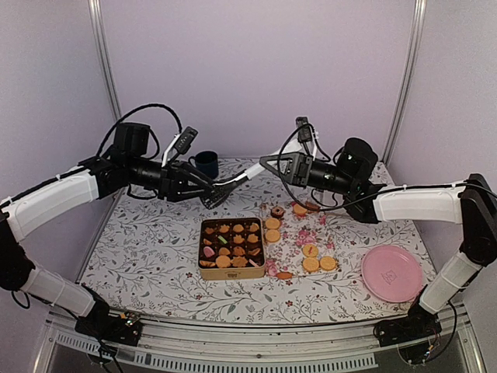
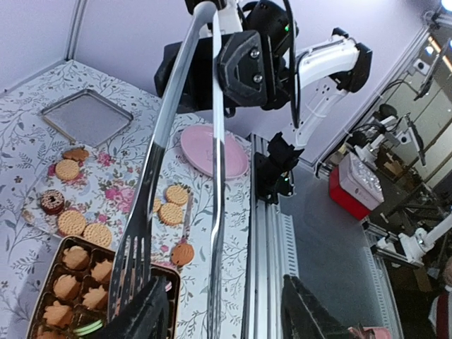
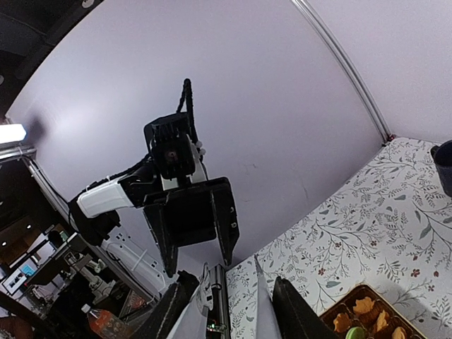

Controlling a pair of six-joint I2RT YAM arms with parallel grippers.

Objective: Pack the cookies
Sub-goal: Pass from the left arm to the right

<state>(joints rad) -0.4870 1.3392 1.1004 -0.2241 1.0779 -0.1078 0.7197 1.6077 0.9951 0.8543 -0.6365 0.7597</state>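
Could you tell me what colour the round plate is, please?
The plate is pink; clearest in the top view.

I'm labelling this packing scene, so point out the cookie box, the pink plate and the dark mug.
cookie box [image 1: 231,273]: top view, on its front wall.
pink plate [image 1: 392,273]: top view, on its bare centre.
dark mug [image 1: 206,165]: top view, on its side.

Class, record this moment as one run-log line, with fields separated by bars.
tongs: spanning both claws, above the table | left claw: open around slotted tips | right claw: part open around handle end | cookies: some in box, some loose beside it
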